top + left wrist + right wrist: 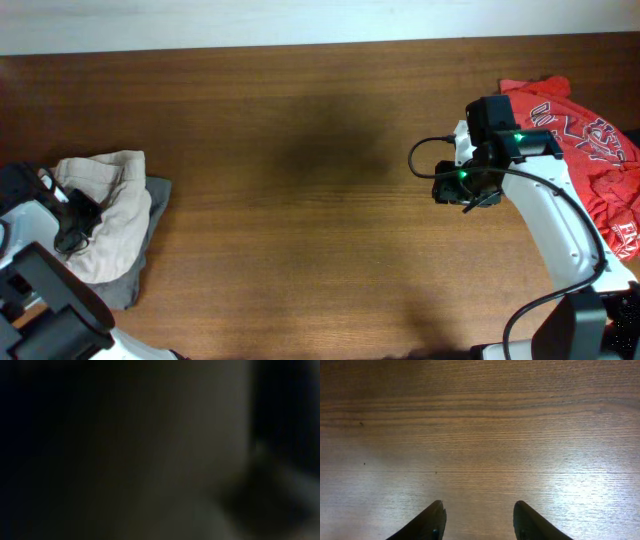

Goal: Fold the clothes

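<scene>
I'm holding right pincer (477,510) open over table (300,200); left pincer (70,228), grip unreadable, is sitting on shorts (115,210), nine o'clock edge.

shorts (112,215) | pale beige, crumpled | table's left edge, atop grey garment (135,270)

White arms (550,215), dark tapered tool (479,503), green lights (518,137), black cable (412,158).
</scene>
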{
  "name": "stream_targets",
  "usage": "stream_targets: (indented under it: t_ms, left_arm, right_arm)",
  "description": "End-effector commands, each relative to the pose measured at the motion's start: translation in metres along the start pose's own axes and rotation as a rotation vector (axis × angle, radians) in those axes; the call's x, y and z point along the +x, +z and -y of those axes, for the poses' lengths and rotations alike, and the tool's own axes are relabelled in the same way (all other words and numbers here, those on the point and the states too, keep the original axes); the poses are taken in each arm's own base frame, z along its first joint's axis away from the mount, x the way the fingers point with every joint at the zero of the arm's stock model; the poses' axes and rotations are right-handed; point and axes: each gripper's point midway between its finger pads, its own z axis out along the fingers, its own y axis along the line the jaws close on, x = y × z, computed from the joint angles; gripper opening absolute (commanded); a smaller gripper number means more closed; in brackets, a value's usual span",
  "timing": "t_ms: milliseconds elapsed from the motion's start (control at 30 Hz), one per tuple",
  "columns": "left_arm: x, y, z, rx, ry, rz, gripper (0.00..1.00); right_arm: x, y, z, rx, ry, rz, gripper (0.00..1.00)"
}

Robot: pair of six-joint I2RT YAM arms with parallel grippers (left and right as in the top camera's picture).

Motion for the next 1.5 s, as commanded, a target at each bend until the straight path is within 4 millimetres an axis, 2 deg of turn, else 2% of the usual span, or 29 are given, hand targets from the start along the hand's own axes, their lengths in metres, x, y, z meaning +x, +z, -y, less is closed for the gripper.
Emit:
stream_targets:
  t_ms: [0, 133, 433, 567, 733, 833, 1000, 1033, 1067, 1133, 1200, 1300, 1367, 1467]
  left_arm:
    - [0.043, 0.052, -0.005, -0.037, 0.026, -0.162, 0.01]
    - [0.05, 0.066, 0.016, -0.004, 0.079, -0.173, 0.0]
    - [0.023, 0.07, 0.081, 0.102, 0.177, -0.003, 0.0]
    - [0.022, 0.068, 0.108, 0.134, 0.211, 0.029, 0.01]
    - [0.029, 0.068, 0.123, 0.127, 0.04, 0.02, 0.01]
    - [0.027, 0.068, 0.124, 0.132, -0.056, 0.021, 0.0]
    - [0.02, 0.062, 0.128, 0.136, -0.078, 0.028, 0.01]
    - [0.016, 0.059, 0.128, 0.137, -0.07, 0.03, 0.04]
    - [0.01, 0.051, 0.131, 0.139, -0.052, 0.036, 0.14]
    - [-0.002, 0.034, 0.135, 0.145, -0.019, 0.053, 0.25]
    - [-0.017, 0.009, 0.142, 0.157, 0.022, 0.084, 0.38]
    - [-0.041, -0.041, 0.153, 0.179, 0.09, 0.143, 0.45]
    - [-0.053, -0.081, 0.16, 0.202, 0.146, 0.187, 0.47]
    - [-0.059, -0.143, 0.18, 0.282, 0.275, 0.249, 0.47]
  right_arm:
    - [-0.002, -0.005, 0.002, 0.01, -0.006, 0.021, 0.49]
    - [-0.001, -0.005, 0.002, 0.01, -0.006, 0.02, 0.49]
    - [-0.002, -0.005, 0.002, 0.01, -0.006, 0.021, 0.49]
    - [-0.002, -0.005, 0.002, 0.013, -0.006, 0.022, 0.49]
    - [-0.001, -0.005, 0.002, 0.013, -0.006, 0.021, 0.49]
    - [0.0, -0.005, 0.003, 0.013, -0.006, 0.017, 0.49]
    - [0.0, -0.005, 0.003, 0.014, -0.006, 0.013, 0.49]
    - [0.0, -0.005, 0.003, 0.014, -0.006, 0.013, 0.49]
    - [0.001, -0.005, 0.003, 0.014, -0.006, 0.013, 0.49]
    - [0.001, -0.005, 0.003, 0.014, -0.005, 0.012, 0.49]
    - [0.001, -0.005, 0.003, 0.014, -0.006, 0.013, 0.49]
    - [0.0, -0.005, 0.003, 0.013, -0.006, 0.014, 0.49]
    - [0.0, -0.005, 0.003, 0.013, -0.006, 0.014, 0.49]
    - [-0.003, -0.009, 0.001, 0.008, -0.008, 0.028, 0.49]
